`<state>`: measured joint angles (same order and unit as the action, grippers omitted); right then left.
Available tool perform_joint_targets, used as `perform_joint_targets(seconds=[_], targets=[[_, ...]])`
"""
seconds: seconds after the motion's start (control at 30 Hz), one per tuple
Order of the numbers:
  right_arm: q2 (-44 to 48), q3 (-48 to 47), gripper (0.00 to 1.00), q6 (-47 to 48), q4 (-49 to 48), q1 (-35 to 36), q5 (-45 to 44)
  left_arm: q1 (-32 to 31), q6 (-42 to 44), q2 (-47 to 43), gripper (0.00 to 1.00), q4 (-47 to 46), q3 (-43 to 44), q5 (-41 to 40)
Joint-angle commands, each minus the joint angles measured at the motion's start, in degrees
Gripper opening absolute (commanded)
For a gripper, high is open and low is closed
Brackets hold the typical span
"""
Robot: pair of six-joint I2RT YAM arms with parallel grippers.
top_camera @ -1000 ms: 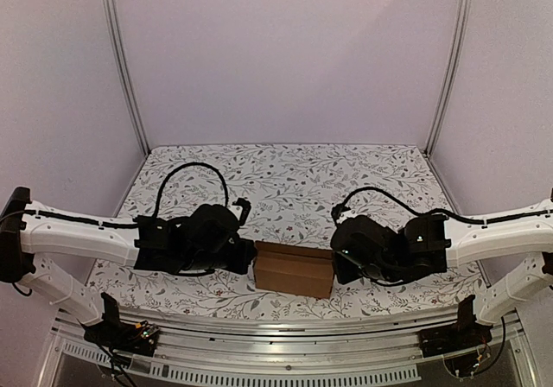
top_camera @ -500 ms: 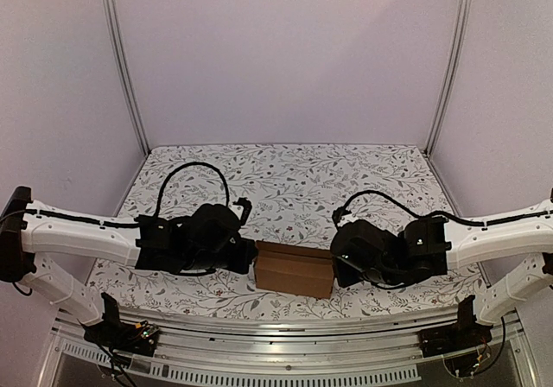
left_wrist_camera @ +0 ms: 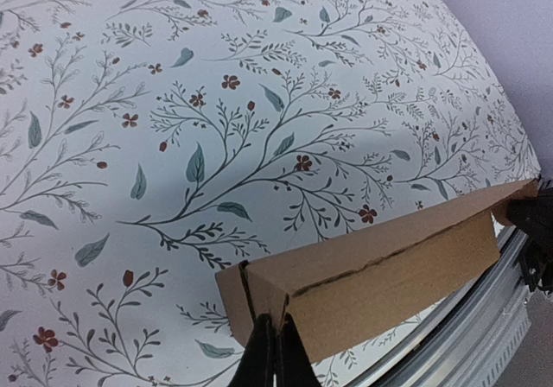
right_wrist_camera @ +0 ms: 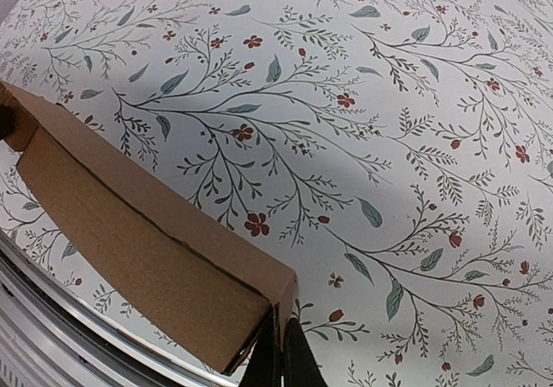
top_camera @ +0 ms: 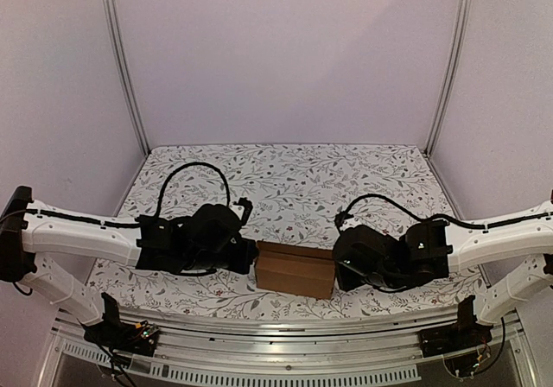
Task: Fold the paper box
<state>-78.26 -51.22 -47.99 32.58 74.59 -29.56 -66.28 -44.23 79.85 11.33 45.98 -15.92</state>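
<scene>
Plainly the box (top_camera: 295, 269) is already an oblong carton, but not fully closed. It lies on its long side at the middle of the table's (top_camera: 285, 180) near edge, squarely between the two arms. The left jaws are pressed together with no gap, their fingertips (left_wrist_camera: 259, 365) meeting the carton's left end at a corner, where a slit shows between end panel and side wall. The right jaws are likewise closed tight, fingertips (right_wrist_camera: 298, 361) against a corner of the right end. Whether either pair pinches a thin flap edge or merely butts against the card cannot be told from the wrist views. Closed jaws make a narrow, stiff poker, which suits pushing an end flap or tab home. Bearing on both ends at once likely keeps the light carton from sliding along the table, and its place by the near edge keeps it within easy reach of both arms. By my judgement the folding is nearly done, with only the long seam and the end closures left to seat.
</scene>
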Motion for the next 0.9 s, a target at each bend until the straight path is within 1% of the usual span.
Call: perform_joint_targets(seconds=[0.0, 0.3, 0.5, 0.87], targets=[[1.22, -0.81, 0.0, -0.16, 0.92, 0.32, -1.06, -1.22, -0.27, 2.53, 0.0, 7.47, -1.42, 2.07], [1.24, -1.85, 0.0, -2.0, -1.98, 0.36, 1.14, -1.57, -0.2, 2.42, 0.0, 8.17, -1.04, 1.27], [-0.17, -2.14, 0.0, -6.14, -3.84, 0.36, 2.95, -1.87, -0.46, 2.41, 0.0, 8.26, -1.06, 0.95], [0.25, -1.11, 0.0, -13.03, -7.39, 0.37, 4.01, -2.49, -0.26, 2.92, 0.0, 8.23, -0.5, 0.28]])
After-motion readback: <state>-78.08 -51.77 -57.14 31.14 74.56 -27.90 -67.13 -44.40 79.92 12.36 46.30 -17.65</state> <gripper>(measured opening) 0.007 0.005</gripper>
